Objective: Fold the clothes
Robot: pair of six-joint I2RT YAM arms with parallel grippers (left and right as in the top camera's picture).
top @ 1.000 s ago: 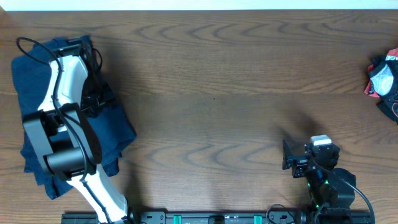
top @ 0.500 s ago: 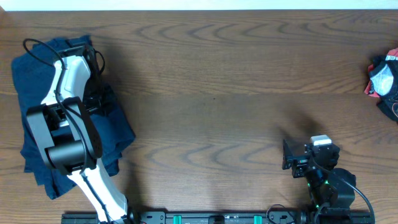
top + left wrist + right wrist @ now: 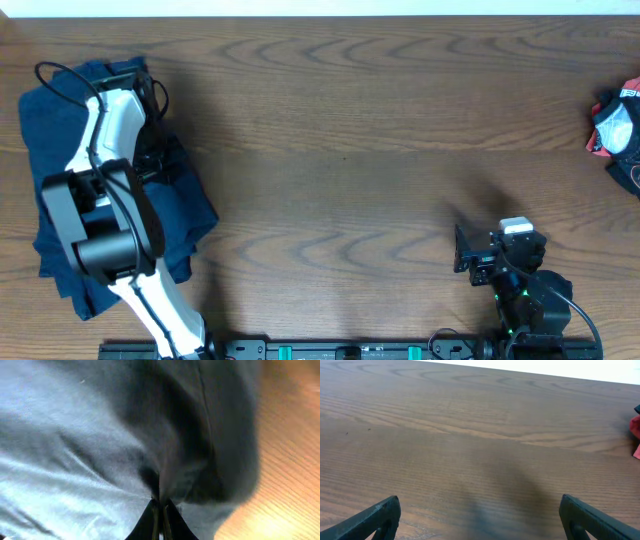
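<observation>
Navy clothes heaped at the table's left edge; left gripper pinched shut on a fold. Right gripper gapes wide, holding nothing.

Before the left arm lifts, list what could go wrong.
1. The left gripper is shut on only a small bunched pinch of the clothes; so thin a hold may slip out on the lift.
2. The garments lie heaped in one pile, so the pinch may catch several layers and drag them up together.
3. The right gripper hangs open over the bare table, far from the pile, so nothing steadies the rest.
</observation>
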